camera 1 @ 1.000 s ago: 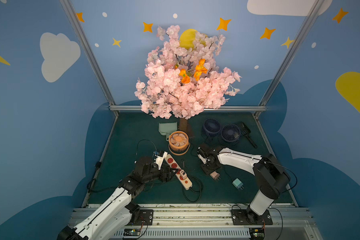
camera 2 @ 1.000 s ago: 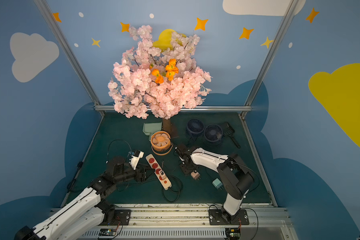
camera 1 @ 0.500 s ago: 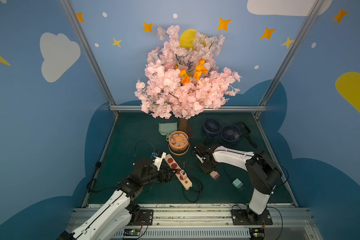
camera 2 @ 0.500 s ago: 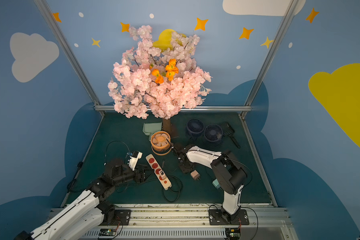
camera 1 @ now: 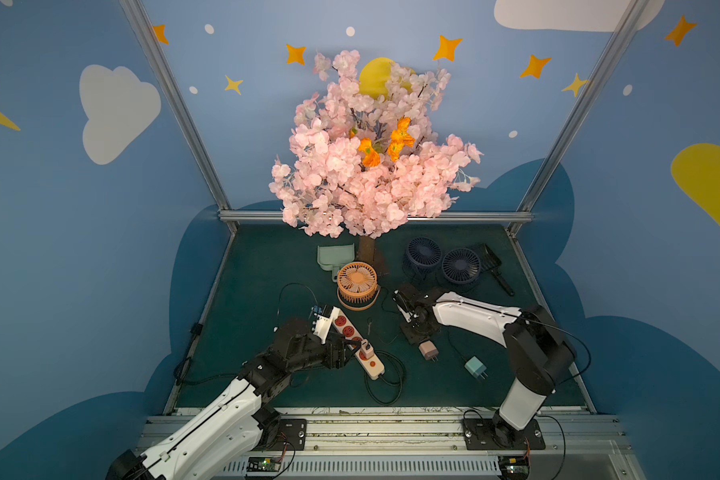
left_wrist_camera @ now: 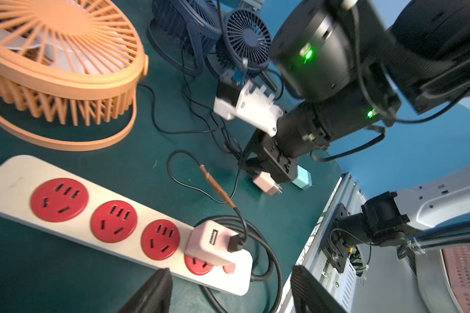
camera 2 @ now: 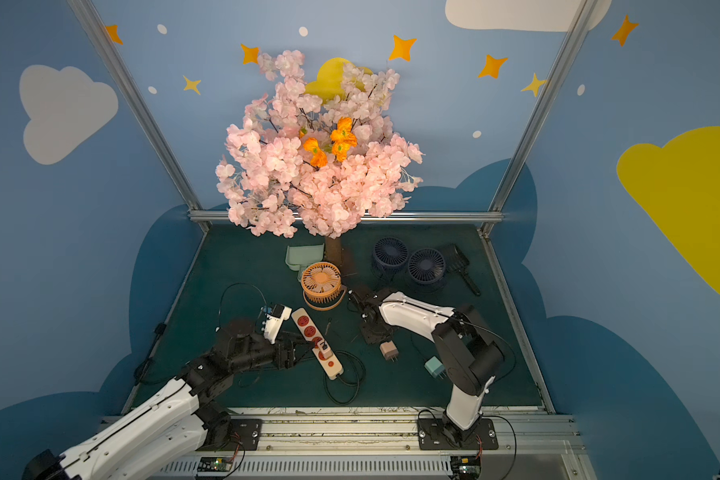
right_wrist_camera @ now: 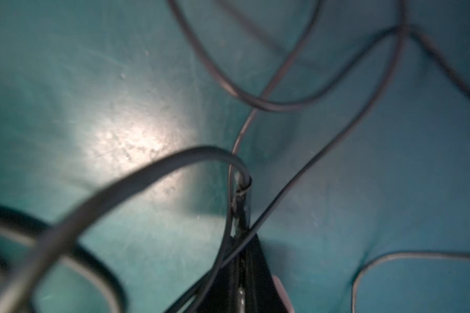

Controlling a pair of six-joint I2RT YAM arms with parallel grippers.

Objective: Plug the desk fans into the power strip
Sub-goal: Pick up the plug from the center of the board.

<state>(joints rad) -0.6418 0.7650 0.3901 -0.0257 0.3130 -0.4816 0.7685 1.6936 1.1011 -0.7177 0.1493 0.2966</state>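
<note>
Change: the right gripper (right_wrist_camera: pixel 242 216), spread apart a second ago above the loose plugs, is now sitting lower and farther toward the orange fan, jaws pressed together over a thin black cable (right_wrist_camera: pixel 296 173) on the green mat (camera 1: pixel 267 266).
Right gripper: in the right wrist view its two dark fingers are meeting in a narrow wedge with a cable end running in between; whether that cable is truly pinched, and whose cable it is, cannot be told.
Left gripper: the left gripper (left_wrist_camera: pixel 229 292) is hovering just beside the button end of the strip, jaws standing partly apart and holding nothing.
Power strip: the long cream-coloured power strip with four round red sockets (camera 1: pixel 352 338) is lying slantwise on the mat between the arms, near the round orange plastic desk fan (camera 1: pixel 357 284).
Adapter: a small pale pink cube USB adapter (left_wrist_camera: pixel 210 244) is already sitting in the socket next to the red button, a black USB plug in its side.
Meaning: the right arm is probably gathering a fan lead; the adapter looks seated, so what remains is likely cable handling.
Loose plugs: a beige cube plug (camera 1: pixel 429 350) and a mint cube plug (camera 1: pixel 476 368) are lying unused on the mat.
</note>
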